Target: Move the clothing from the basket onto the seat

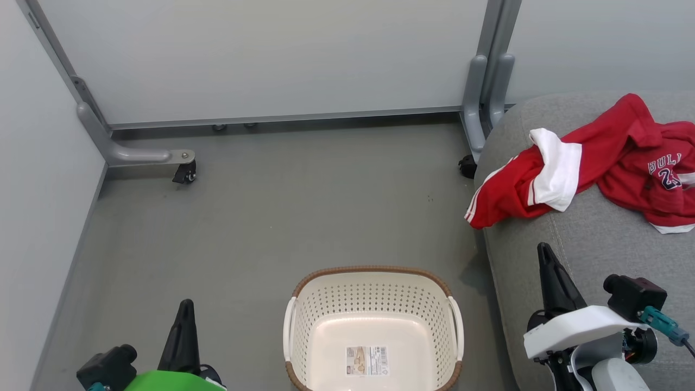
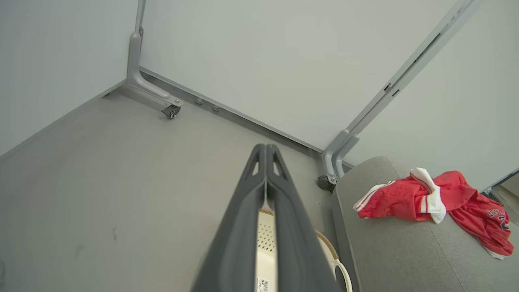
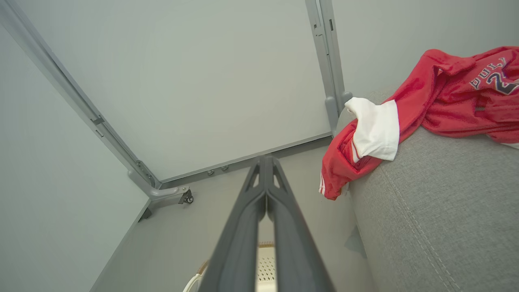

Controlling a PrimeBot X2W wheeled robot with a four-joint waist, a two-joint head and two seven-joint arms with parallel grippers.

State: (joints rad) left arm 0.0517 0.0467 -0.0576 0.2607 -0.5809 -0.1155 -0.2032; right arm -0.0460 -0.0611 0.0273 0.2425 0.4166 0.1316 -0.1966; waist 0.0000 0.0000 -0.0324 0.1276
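Though already heaped on the seat [image 1: 613, 244] beside the empty basket [image 1: 374, 296], would judge the clothing [image 1: 613, 146] light, limp and slick, best pinched at a raised fold or the white band [image 1: 556, 168], with left end effector [image 1: 185, 307] and right end effector [image 1: 544, 252] clenched on nothing.

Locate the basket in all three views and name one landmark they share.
Head view: basket at bottom centre, left of the seat.
Left wrist view: basket at bottom centre, mostly behind the left gripper.
Right wrist view: basket at bottom edge, behind the right gripper.
Shared landmark: the black caster on the grey frame foot.
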